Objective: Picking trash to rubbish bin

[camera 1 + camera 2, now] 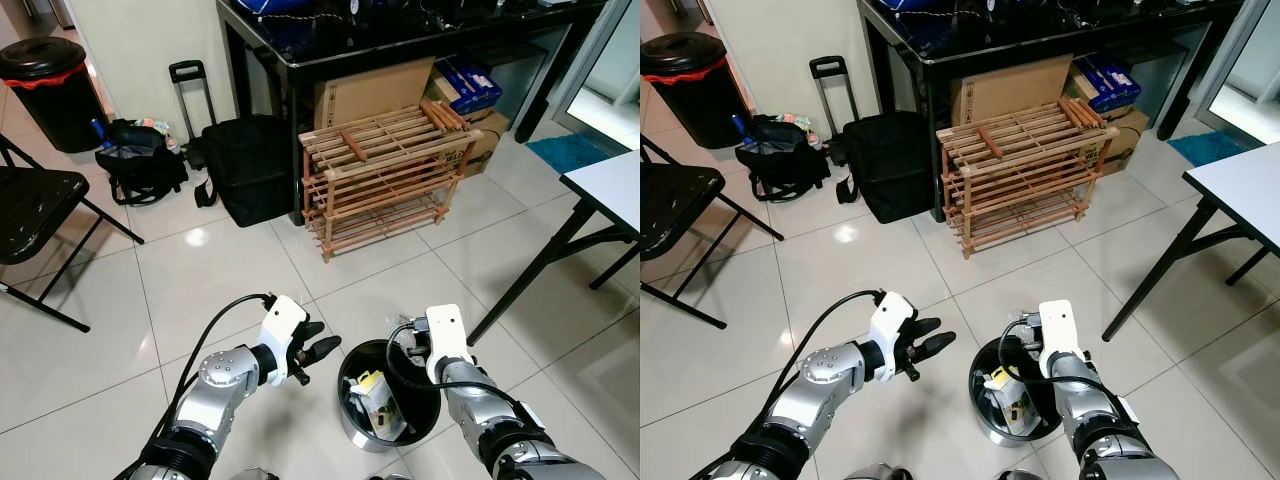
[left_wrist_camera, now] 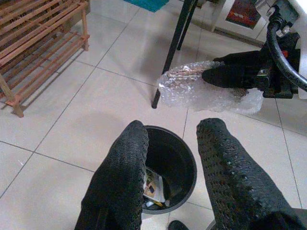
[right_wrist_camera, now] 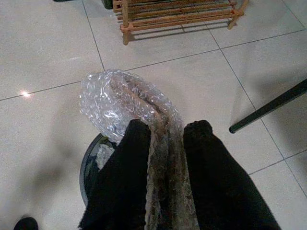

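While the robot stood over the tiled floor (image 1: 230, 290), the right gripper (image 3: 165, 139) was clamped on a wad of bubble wrap (image 3: 120, 103), the two black fingers (image 3: 127, 158) pinching the clear sheet between them. It hung right above the small black bin (image 1: 352, 425), which sat on the floor at about 6 o'clock in the head views, just ahead of the robot. In the left wrist view the wrap (image 2: 201, 91) hung above and beyond the bin (image 2: 177, 163), apart from its rim. Inside the bin lay some trash (image 1: 375, 400), a yellow-and-white packet among it.

The left gripper (image 1: 318, 352) hovered beside the bin at its 9 o'clock, fingers spread apart and holding nothing; its wrist camera looked between the two textured pads (image 2: 120, 177) down into the bin.

Further out, a wooden rack (image 1: 385, 175) stood at 12 o'clock against a dark table (image 1: 400, 45), with cardboard boxes (image 1: 375, 92) tucked under the table behind it. A black trolley bag (image 1: 245, 165) sat at 11 o'clock, and a smaller bag (image 1: 140, 165) lay just left of it. A large black bin with a red liner (image 1: 50, 90) stood at 10 o'clock near the wall. A black folding chair (image 1: 35, 215) was at 9 o'clock, and a white table (image 1: 610, 190) with black legs stood at 3 o'clock, one leg planted near the small bin. A blue mat (image 1: 570, 152) lay at 2 o'clock.
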Robot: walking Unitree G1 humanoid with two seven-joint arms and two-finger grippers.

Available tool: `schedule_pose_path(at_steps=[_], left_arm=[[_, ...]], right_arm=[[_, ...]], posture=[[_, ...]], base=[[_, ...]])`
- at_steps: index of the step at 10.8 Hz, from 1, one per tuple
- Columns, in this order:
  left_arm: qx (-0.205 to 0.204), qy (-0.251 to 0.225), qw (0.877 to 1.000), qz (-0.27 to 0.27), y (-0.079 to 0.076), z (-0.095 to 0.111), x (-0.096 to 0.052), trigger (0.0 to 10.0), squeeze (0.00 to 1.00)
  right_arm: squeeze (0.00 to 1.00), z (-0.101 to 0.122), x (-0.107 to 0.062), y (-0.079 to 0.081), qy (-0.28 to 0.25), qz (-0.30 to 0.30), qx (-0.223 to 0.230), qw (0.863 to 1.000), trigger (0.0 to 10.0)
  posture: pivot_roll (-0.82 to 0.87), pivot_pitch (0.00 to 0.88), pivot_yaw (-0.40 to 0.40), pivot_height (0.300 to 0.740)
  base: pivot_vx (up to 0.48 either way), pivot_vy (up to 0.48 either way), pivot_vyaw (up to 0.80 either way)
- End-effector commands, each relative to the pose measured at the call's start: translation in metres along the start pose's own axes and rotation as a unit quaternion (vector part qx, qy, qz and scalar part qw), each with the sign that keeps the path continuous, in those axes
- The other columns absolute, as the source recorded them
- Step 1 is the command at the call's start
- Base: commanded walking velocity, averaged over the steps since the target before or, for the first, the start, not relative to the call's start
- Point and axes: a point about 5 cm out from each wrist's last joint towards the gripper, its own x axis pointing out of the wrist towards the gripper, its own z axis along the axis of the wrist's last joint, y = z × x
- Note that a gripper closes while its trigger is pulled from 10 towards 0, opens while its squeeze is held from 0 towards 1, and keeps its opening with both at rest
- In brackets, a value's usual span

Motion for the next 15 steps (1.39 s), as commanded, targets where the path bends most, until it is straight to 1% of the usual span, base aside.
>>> schedule_pose_path(at_steps=[1, 6, 7, 8, 11, 12, 13, 14, 15], left_arm=[[0.007, 0.004, 1.0, -0.007, -0.003, 0.0, 0.001, 10.0, 0.0], [0.009, 0.004, 1.0, -0.007, -0.003, 0.001, 0.001, 10.0, 0.0], [0.009, 0.004, 1.0, -0.007, -0.003, 0.001, 0.001, 10.0, 0.0], [0.01, 0.004, 1.0, -0.007, -0.003, 0.001, 0.001, 10.0, 0.0], [0.013, 0.003, 1.0, -0.005, -0.003, 0.001, 0.002, 10.0, 0.0], [0.049, -0.005, 0.997, 0.06, 0.009, 0.008, 0.001, 10.0, 0.0], [0.069, -0.011, 0.989, 0.134, 0.023, 0.014, -0.001, 10.0, 0.0], [0.072, -0.013, 0.984, 0.16, 0.029, 0.016, -0.002, 10.0, 0.0], [0.077, -0.046, 0.964, 0.25, 0.044, 0.027, -0.009, 10.0, 0.0]], right_arm=[[1.0, 0.003, 0.0, -0.001, -0.007, -0.002, 0.003, 1.0, 10.0], [1.0, 0.003, 0.001, -0.001, -0.007, -0.006, -0.006, 1.0, 10.0], [0.44, 0.003, 0.001, -0.001, -0.006, -0.008, -0.007, 1.0, 10.0], [0.0, 0.005, 0.001, -0.002, -0.009, -0.011, -0.006, 1.0, 10.0], [0.0, 0.008, 0.002, -0.002, -0.016, -0.011, -0.002, 1.0, 10.0], [0.0, 0.02, 0.003, -0.003, -0.047, -0.015, 0.012, 0.999, 10.0], [0.0, 0.03, 0.003, -0.004, -0.079, -0.017, 0.028, 0.996, 10.0], [0.0, 0.034, 0.003, -0.005, -0.092, -0.018, 0.034, 0.995, 10.0], [0.0, 0.052, 0.003, -0.003, -0.144, -0.005, 0.055, 0.988, 10.0]], posture=[[0.0, 0.074, -0.006, 0.74], [0.0, 0.073, -0.004, 0.74], [0.0, 0.072, -0.003, 0.74], [0.0, 0.069, -0.002, 0.74], [0.0, 0.065, -0.002, 0.74], [0.0, 0.061, -0.002, 0.74], [0.0, 0.06, -0.002, 0.74], [0.0, 0.06, -0.002, 0.74], [0.0, 0.049, -0.002, 0.74]], base=[[0.0, 0.0, 0.0], [0.0, 0.0, 0.0], [0.0, 0.0, 0.0], [0.0, 0.0, 0.0], [0.0, 0.0, 0.0], [0.0, 0.0, 0.0], [0.0, 0.0, 0.0], [0.0, 0.0, 0.0], [0.0, 0.0, 0.0]])
